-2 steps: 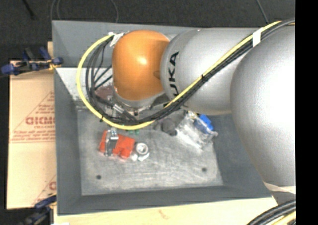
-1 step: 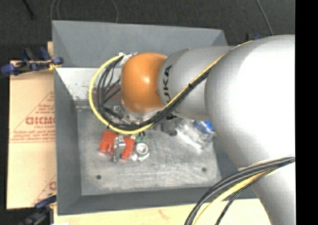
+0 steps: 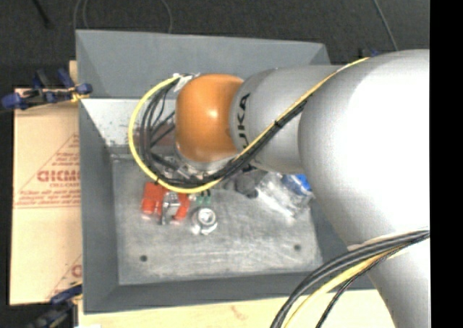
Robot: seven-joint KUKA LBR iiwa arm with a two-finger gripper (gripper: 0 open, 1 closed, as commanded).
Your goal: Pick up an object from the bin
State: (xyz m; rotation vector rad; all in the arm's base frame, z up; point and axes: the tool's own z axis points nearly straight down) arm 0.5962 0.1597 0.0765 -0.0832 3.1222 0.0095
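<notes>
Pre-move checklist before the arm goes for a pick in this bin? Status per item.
1. Wrist with orange cover sits inside the bin, off its rim: ok.
2. Things to pick lie on the floor: red block, round silver piece, clear bag with something blue in it: ok.
3. Red block and silver piece lie away from the walls: ok; the bag lies against the right wall.
4. What lies straight under the wrist: cannot tell, the cover hides it.
5. Whether anything is already held: cannot tell.
</notes>
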